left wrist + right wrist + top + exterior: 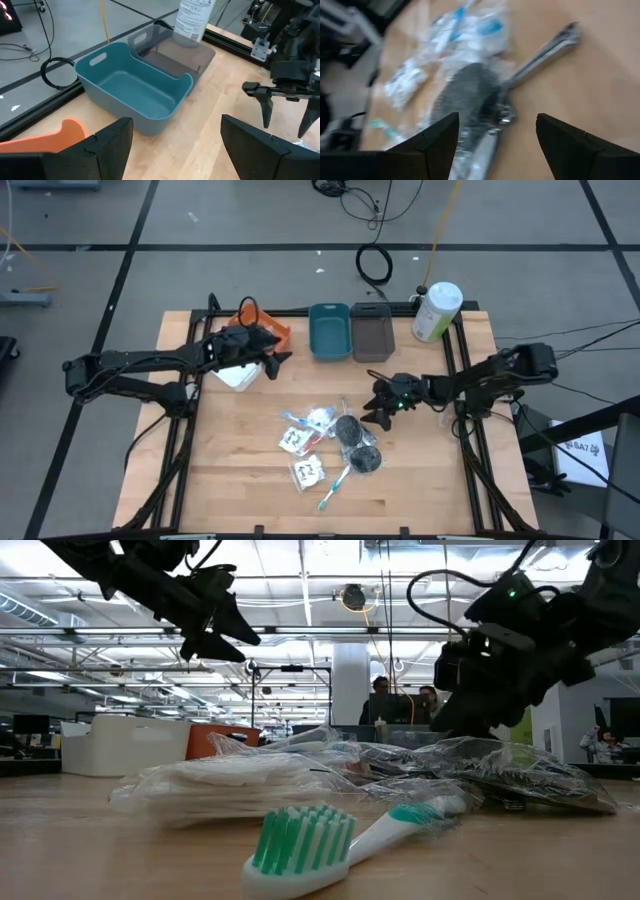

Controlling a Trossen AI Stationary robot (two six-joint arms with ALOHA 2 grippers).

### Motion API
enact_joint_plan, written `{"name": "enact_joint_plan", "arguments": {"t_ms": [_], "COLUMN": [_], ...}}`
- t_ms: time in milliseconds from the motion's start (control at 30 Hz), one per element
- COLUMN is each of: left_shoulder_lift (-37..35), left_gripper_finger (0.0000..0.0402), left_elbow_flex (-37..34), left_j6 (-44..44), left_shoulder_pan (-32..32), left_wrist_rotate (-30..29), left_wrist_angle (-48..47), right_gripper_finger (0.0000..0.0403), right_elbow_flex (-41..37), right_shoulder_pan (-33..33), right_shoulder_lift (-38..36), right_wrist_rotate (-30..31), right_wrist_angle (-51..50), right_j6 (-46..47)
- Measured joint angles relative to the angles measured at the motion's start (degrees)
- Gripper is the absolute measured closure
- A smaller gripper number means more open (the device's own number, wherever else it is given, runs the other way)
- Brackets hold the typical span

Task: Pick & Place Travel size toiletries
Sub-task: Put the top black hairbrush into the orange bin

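— Wooden table [230, 480] carries everything, with an open workshop beyond it and people far at the back. Where does the job stand?

— At the reach stage, I'd judge. The toiletries [325, 442] lie heaped near the table's middle: dark discs [354, 442], wrapped packets [300, 440], a toothbrush [333, 486] at the near edge and a silver tube [545, 49] beside the discs. None has gone into a bin as far as I can see; the teal bin [330, 332] looks empty in the left wrist view.

— Which arm is on it?

— The right gripper [380, 408] hangs just beside the pile's right edge, above the discs and the tube. Its fingers [432, 142] are spread wide with nothing between them, and they touch nothing.

— So what does the next move call for?

— Dropping straight down, straddling one item, likely a disc or the tube, and closing. The clear wrappers overlap, so a neighbour could drag along.

— And the other arm?

— The left gripper [272, 360] waits at the back by the orange bin [272, 330] and white bin [237, 375], raised off the table, fingers likewise apart and empty.
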Motion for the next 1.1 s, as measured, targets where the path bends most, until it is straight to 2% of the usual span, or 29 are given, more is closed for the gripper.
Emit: {"name": "enact_joint_plan", "arguments": {"t_ms": [167, 367, 567, 733, 900, 1100], "left_shoulder_lift": [0.0, 0.0, 0.0, 0.0, 0.0, 0.0], "left_gripper_finger": [0.0105, 0.0105, 0.0105, 0.0105, 0.0105, 0.0105], "left_elbow_flex": [0.0, 0.0, 0.0, 0.0, 0.0, 0.0], "left_j6": [0.1, 0.1, 0.1, 0.2, 0.2, 0.5], "left_shoulder_pan": [-0.4, -0.3, -0.3, -0.3, -0.3, -0.3], "left_wrist_rotate": [0.0, 0.0, 0.0, 0.0, 0.0, 0.0], "left_wrist_angle": [-0.3, -0.6, -1.2, -2.5, -3.0, -3.0], "right_gripper_finger": [0.0151, 0.0151, 0.0151, 0.0155, 0.0188, 0.0261], "right_elbow_flex": [0.1, 4.3, 9.7, 10.3, 10.3, 10.3], "right_shoulder_pan": [-1.4, -1.9, -1.9, -1.9, -2.6, -2.8], "right_shoulder_lift": [6.3, 13.4, 17.5, 17.8, 17.4, 17.4], "right_wrist_rotate": [-5.8, -6.3, -14.9, -16.9, -17.1, -16.9], "right_wrist_angle": [9.0, 10.2, 9.4, 8.6, 7.4, 7.5], "right_j6": [1.0, -0.7, -3.7, -5.3, -6.2, -6.4]}}
